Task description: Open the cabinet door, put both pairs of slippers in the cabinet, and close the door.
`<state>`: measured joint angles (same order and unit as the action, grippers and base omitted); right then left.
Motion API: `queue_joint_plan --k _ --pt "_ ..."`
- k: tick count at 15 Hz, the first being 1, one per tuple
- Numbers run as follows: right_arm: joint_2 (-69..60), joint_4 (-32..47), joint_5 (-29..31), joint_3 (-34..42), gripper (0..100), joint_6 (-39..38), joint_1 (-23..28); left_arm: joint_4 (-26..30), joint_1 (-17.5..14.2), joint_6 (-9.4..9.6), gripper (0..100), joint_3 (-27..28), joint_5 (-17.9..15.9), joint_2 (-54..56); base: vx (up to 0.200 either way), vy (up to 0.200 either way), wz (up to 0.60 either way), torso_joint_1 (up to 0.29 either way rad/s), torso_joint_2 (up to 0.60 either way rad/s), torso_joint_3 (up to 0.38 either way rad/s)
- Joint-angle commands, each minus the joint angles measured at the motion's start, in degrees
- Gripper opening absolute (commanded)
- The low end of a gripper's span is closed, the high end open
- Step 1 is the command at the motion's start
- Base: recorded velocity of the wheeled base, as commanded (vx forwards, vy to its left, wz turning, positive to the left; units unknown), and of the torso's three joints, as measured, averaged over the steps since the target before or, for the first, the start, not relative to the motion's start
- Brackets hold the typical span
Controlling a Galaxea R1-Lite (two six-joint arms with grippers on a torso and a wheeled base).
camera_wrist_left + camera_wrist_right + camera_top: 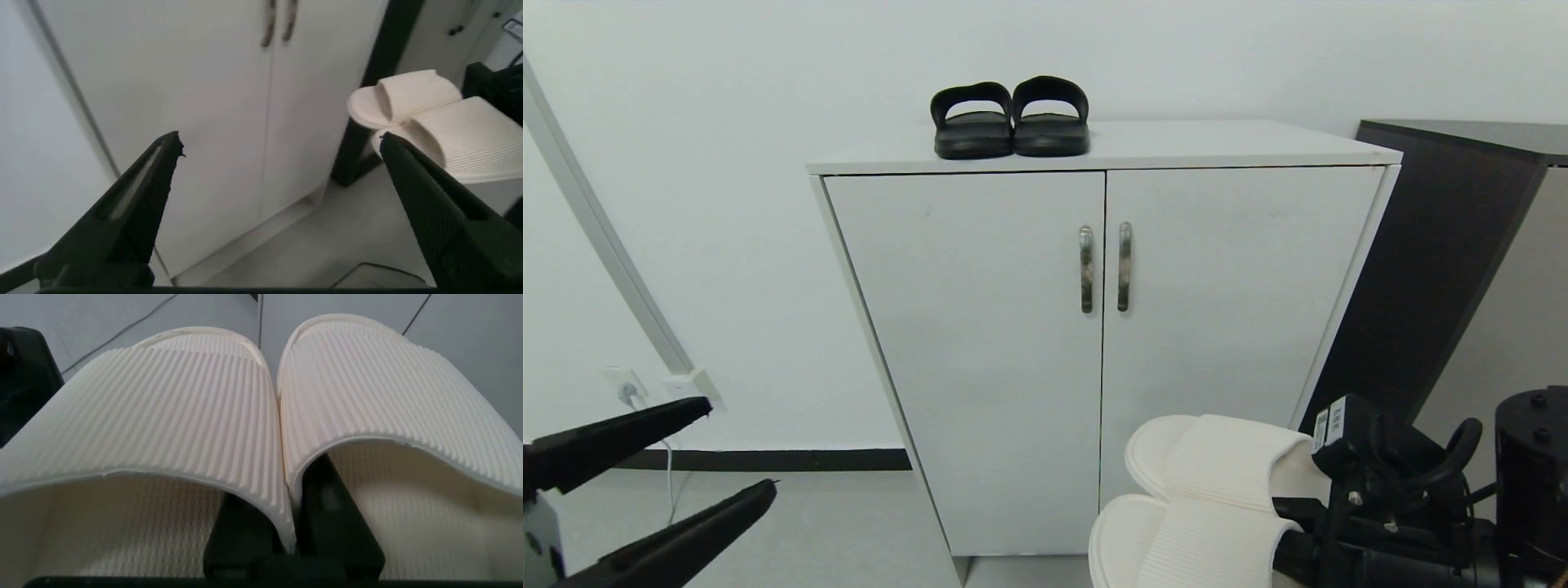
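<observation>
Two doors front the white cabinet [980,367], and both are shut, the left door [968,343] and the right door [1225,310] meeting at a seam down the cabinet's middle. Two upright metal handles [1086,269] stand just either side of that seam, in the cabinet's upper half. The black slippers [1010,118] sit side by side and touching on top of the cabinet, over the left door, with their toes pointing back towards the wall. The white slippers [1209,498] hang in the air in front of the cabinet's right door, low down near its bottom corner, ribbed straps uppermost and toes to the left. They are held by the right pincer [291,532], whose dark fingers [335,527] reach in under the straps and press the two inner side walls together. The left pincer [742,445] hovers out to the left of the cabinet, in front of it and well apart from the door. Its jaws are spread wide with nothing between them. From the left wrist the same left pincer [279,143] frames the cabinet's lower front and the white slippers [425,106] beyond. A dark unit [1437,269] stands just beside the cabinet's right side, and a wall socket [625,384] sits low on the wall to the cabinet's left.
</observation>
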<state>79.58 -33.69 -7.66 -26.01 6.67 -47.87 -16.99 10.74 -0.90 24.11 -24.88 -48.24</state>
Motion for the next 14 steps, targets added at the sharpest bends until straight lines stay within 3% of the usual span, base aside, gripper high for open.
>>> queue_joint_plan --k 1,3,4,6,14 --pt "0.66 -0.06 0.01 0.0 0 -0.08 -0.03 -1.64 4.38 -0.33 100 4.89 -0.08 -10.47 0.0 0.0 0.0 0.0 0.0 0.0" --pt "0.66 -0.14 0.01 0.09 0 -0.08 -0.03 -7.79 7.01 -1.82 100 6.03 -0.08 -16.01 0.0 0.0 0.0 0.0 0.0 0.0" --pt "0.66 -0.14 -0.08 0.0 0 -0.16 -0.03 -12.27 8.95 -4.02 100 6.82 0.1 -19.35 0.0 0.0 0.0 0.0 0.0 0.0" --pt "0.84 -0.14 0.01 0.0 0 -0.16 -0.03 -15.97 11.67 -8.15 100 10.08 0.36 -24.1 0.0 0.0 0.0 0.0 0.0 0.0" --pt "1.02 -0.14 0.01 0.09 0 -0.43 0.15 -16.05 19.06 -8.41 100 27.04 -0.17 -39.56 0.0 0.0 0.0 0.0 0.0 0.0"
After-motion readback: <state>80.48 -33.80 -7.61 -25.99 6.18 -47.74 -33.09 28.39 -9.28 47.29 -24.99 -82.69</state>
